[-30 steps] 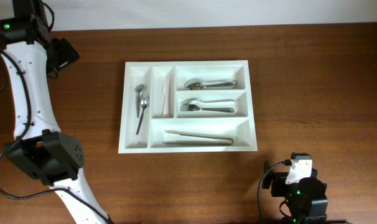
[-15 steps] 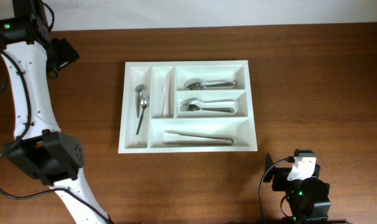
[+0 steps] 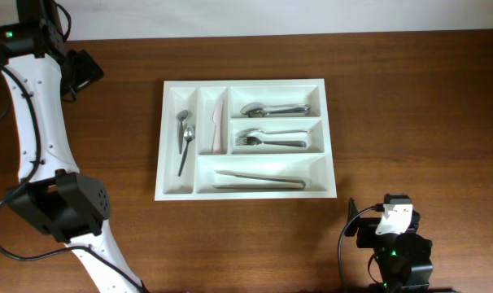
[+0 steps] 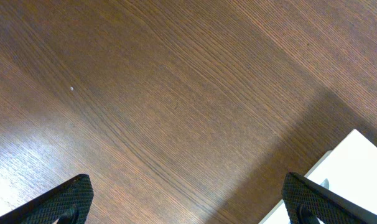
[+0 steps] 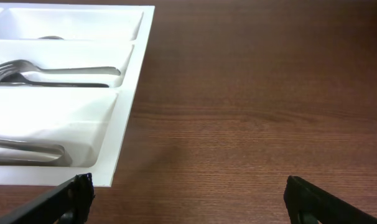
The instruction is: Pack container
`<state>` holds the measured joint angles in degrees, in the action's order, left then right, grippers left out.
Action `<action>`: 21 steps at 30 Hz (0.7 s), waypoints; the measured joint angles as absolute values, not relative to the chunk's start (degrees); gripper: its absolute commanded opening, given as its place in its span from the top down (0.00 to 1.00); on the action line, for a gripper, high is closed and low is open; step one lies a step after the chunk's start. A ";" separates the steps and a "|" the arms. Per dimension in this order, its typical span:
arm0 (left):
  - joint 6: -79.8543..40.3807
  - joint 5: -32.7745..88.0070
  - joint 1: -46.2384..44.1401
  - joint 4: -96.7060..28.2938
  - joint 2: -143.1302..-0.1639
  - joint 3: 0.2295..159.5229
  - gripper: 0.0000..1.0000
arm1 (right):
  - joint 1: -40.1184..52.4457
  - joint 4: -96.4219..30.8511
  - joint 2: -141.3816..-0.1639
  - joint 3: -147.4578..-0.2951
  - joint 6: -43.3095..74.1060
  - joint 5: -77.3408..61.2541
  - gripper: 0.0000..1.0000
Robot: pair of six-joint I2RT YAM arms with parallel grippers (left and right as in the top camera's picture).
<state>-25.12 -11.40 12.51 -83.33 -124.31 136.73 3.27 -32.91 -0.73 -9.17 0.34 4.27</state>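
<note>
Judging the cutlery tray (image 3: 245,83) mid-counter (image 3: 409,106) packed, forks (image 3: 267,140) and tongs (image 3: 259,179) each in their compartment, we read the left end effector (image 4: 188,202) off its far-left corner as parked and right end effector (image 5: 188,199) off its near-right as still moving, both wide, empty.

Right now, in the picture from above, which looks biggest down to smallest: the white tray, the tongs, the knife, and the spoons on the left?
1. white tray, by far.
2. tongs.
3. knife and spoons: they look about the same length, so I won't rank them.
</note>
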 measured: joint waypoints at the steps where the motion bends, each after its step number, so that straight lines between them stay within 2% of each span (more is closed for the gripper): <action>1: -25.12 -11.40 12.51 -83.33 -124.31 136.73 0.01 | 3.27 -32.91 -0.73 -9.17 0.14 4.27 0.01; 4: -25.12 -11.42 12.51 -83.33 -124.31 136.73 0.01 | 3.27 -30.44 -0.75 -8.80 -0.47 4.47 0.01; 9: -25.12 -11.42 12.51 -83.35 -124.31 136.73 0.01 | 3.27 -9.82 -0.62 -4.60 -3.68 4.69 0.01; 11: -25.12 -11.40 12.51 -83.35 -124.31 136.73 0.01 | 3.27 -5.23 -0.56 -2.61 -4.67 4.69 0.01; 21: -25.12 -11.42 12.51 -83.33 -124.31 136.73 0.01 | 3.27 -4.23 -0.62 -0.93 -6.39 4.67 0.01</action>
